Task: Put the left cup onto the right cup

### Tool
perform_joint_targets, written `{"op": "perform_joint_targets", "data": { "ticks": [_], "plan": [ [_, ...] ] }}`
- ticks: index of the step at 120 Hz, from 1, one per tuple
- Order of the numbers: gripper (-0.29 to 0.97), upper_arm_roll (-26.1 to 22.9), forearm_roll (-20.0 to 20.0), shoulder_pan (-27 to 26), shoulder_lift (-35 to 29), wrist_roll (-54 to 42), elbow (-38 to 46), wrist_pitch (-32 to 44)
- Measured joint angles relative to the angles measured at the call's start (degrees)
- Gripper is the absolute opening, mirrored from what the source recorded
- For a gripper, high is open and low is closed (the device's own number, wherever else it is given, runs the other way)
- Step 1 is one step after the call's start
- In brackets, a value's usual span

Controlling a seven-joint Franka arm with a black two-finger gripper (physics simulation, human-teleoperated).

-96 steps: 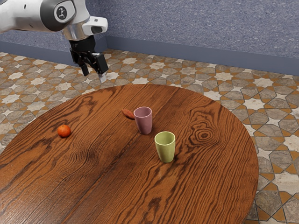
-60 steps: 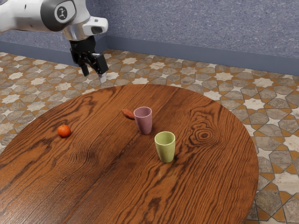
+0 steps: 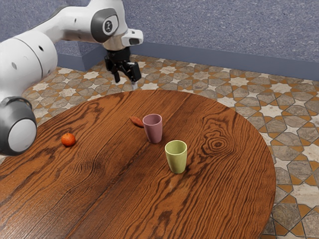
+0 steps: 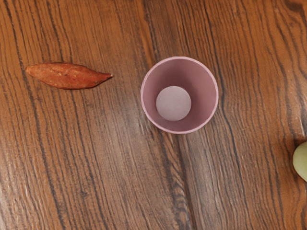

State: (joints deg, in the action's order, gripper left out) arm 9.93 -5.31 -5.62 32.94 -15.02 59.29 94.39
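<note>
Looks like a home dining room. Suggested by a round wooden table (image 3: pixel 214 199) with heavy grain, a floor (image 3: pixel 279 107) of star-patterned tiles, a speckled blue-grey wall (image 3: pixel 224 22) with a baseboard (image 3: pixel 224 56), and everyday tableware and food: a pink cup (image 3: pixel 152 127), a green cup (image 3: pixel 176 156), an orange (image 3: pixel 68 140), a sweet potato (image 3: pixel 136 120).

End effector (image 3: pixel 127 82) seemingly nearer pink cup (image 3: pixel 152 128)

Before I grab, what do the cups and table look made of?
Pink cup: smooth, even colour, matte; plastic or unglazed ceramic, can't tell which. Green cup: same look. Table: wood, bold grain and a knot ring, slightly glossy.
</note>
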Motion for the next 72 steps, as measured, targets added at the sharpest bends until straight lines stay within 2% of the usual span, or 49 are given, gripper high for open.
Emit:
{"op": "perform_joint_targets", "data": {
  "ticks": [18,32,46,72],
  "plan": [
    [0.68,-0.1,-2.2,0.8,9.1,-0.1,-6.6,1.0],
    [0.68,-0.2,-3.5,1.2,13.2,-0.2,-8.0,2.7],
    [0.68,-0.4,-4.1,2.4,18.5,-0.3,-13.0,4.4],
    [0.68,-0.7,-5.2,2.7,22.6,-0.4,-14.4,9.1]
  ]
}}
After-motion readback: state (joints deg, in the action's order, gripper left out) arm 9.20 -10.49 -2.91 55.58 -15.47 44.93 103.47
